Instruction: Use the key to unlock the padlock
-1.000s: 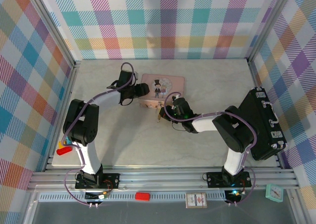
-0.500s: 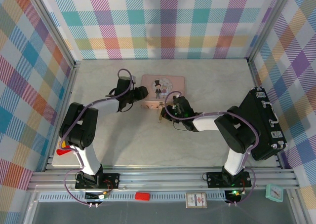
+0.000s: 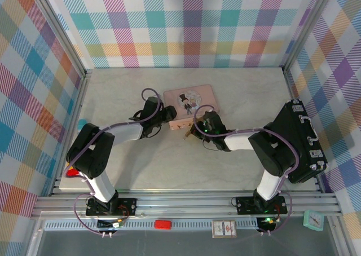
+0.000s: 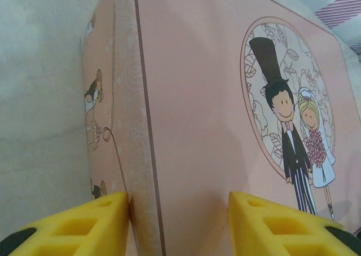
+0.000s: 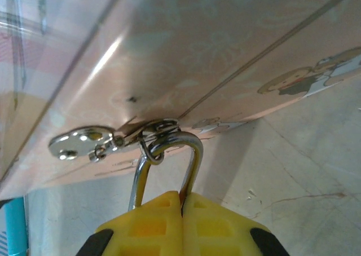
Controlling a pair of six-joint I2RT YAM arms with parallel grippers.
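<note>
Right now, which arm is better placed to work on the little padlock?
Probably the right arm. The right tool, shut, sits at the padlock, which hooks through a latch on the pink tin. The left tool straddles the tin's edge, better for steadying it.

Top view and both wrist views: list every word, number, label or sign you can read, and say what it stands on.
No text can be read.
pink tin: no words on the lid, just a cartoon bride and groom.
padlock: no stamp shows on its shackle.
small card, bottom of the top view: print too small to read.
</note>
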